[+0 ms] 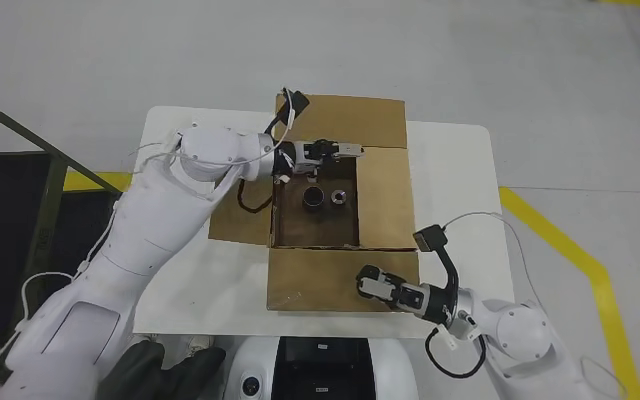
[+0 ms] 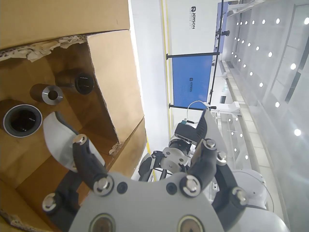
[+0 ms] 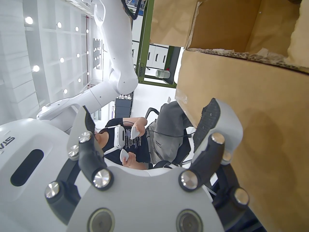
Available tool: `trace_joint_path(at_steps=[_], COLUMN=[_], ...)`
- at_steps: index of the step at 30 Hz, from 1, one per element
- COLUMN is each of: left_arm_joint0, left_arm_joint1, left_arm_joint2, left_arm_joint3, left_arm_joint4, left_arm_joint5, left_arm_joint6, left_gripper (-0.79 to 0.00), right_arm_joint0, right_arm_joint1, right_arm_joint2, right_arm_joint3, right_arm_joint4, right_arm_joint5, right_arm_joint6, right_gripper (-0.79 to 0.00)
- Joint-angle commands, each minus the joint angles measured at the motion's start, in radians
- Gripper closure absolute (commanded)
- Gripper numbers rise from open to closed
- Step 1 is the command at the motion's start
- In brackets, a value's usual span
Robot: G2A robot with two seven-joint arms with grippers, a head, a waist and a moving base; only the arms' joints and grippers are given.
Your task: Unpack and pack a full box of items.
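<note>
Your left gripper [image 1: 343, 150] hangs over the far rim of the open brown cardboard box [image 1: 385, 200], jaws wide, empty. Three dark metal cylinders [image 2: 49, 94] sit inside the box. Your right gripper [image 1: 372, 284] is over the box's near flap [image 1: 315, 280], jaws wide, empty.

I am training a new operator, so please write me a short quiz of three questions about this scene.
1. True or false: the left gripper is shut on an item.
2. Over which part of the cardboard box is the right gripper? A) the flap nearest the robot B) the flap farthest from it C) the open inside
3. How many cylindrical parts are inside the box in the left wrist view?
Key: 1 false (open, empty); 2 A; 3 three.
</note>
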Motion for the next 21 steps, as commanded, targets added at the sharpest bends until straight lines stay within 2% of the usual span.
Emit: trace_joint_path(at_steps=[1, 5, 16, 21], left_arm_joint0=[-0.007, -0.028, -0.095, -0.117], left_arm_joint1=[-0.007, -0.024, -0.082, -0.104], left_arm_joint2=[0.018, 0.061, 0.172, 0.213], left_arm_joint3=[0.02, 0.052, 0.145, 0.179], left_arm_joint4=[-0.012, -0.024, -0.009, 0.023], left_arm_joint5=[-0.014, -0.039, -0.079, -0.064], left_arm_joint6=[0.0, -0.002, 0.088, 0.116], left_gripper=[-0.785, -0.785, -0.785, -0.785], right_arm_joint0=[0.0, 0.003, 0.011, 0.016], right_arm_joint1=[0.002, 0.005, 0.012, 0.015], right_arm_joint2=[0.0, -0.002, -0.017, -0.025], right_arm_joint3=[0.002, 0.006, 0.026, 0.034], right_arm_joint4=[0.003, 0.009, 0.022, 0.028], right_arm_joint5=[-0.001, -0.006, -0.016, -0.016], right_arm_joint6=[0.004, 0.007, 0.011, 0.014], right_gripper=[-0.785, -0.785, -0.785, -0.785])
